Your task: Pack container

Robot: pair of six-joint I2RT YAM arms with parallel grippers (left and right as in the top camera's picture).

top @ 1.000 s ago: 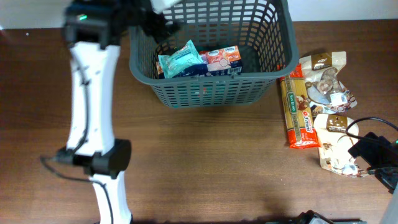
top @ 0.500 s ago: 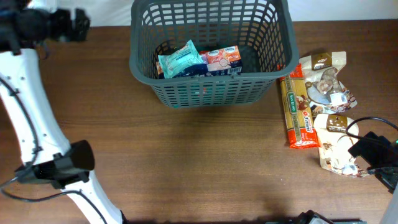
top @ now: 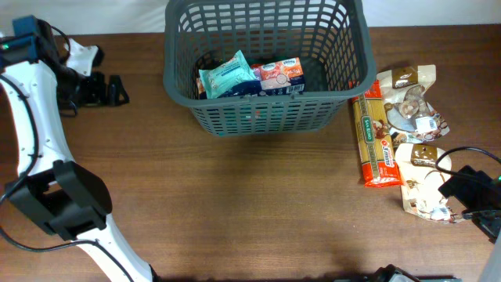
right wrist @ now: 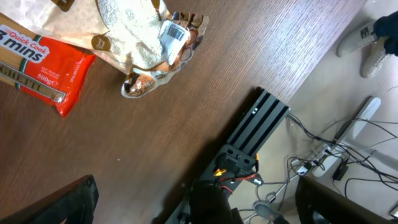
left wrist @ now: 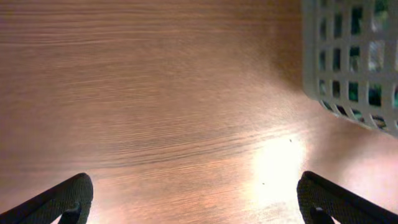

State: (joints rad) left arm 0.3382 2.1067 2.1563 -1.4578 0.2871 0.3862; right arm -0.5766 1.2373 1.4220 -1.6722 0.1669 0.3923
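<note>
The white, black-jointed left arm rises from its dark elbow joint at the near left and reaches to the far left, its wrist bent so that the black left gripper points rightward. Its black fingers stand wide apart with nothing between them. The black right arm shows only at the overhead view's lower right edge; the right gripper spreads its fingers wide, empty
</note>
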